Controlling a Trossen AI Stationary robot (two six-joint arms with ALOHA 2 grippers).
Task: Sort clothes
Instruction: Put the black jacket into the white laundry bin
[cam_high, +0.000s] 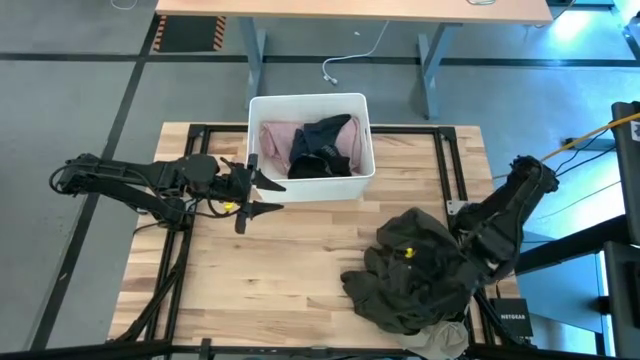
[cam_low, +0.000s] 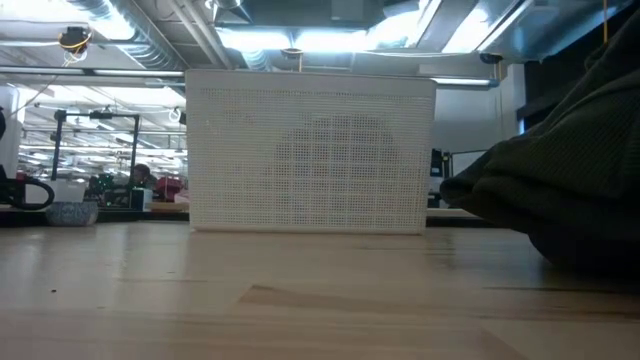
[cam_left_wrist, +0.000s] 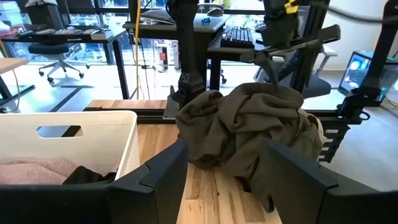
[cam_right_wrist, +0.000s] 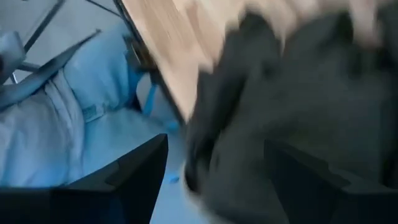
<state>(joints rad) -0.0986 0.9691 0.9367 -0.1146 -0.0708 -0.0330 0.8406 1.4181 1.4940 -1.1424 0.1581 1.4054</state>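
A white bin stands at the table's far middle. In it lie a dusty pink garment and a black garment. A dark olive green garment lies bunched on the table's near right, partly over a beige-grey garment at the near edge. My left gripper is open and empty, just left of the bin's near left corner; its wrist view looks past the bin to the olive garment. My right gripper is open over the olive garment's middle. My right gripper's open fingers stand over the olive garment's middle, in from the table's right edge. The wrist view is blurred and the high view hides the fingertips behind the arm, so I cannot tell whether they touch the cloth.
Black metal rails run along the table's left, right and far sides. Bare wood lies between the bin and the near edge. In the low view the bin stands in the middle and the olive garment at the right.
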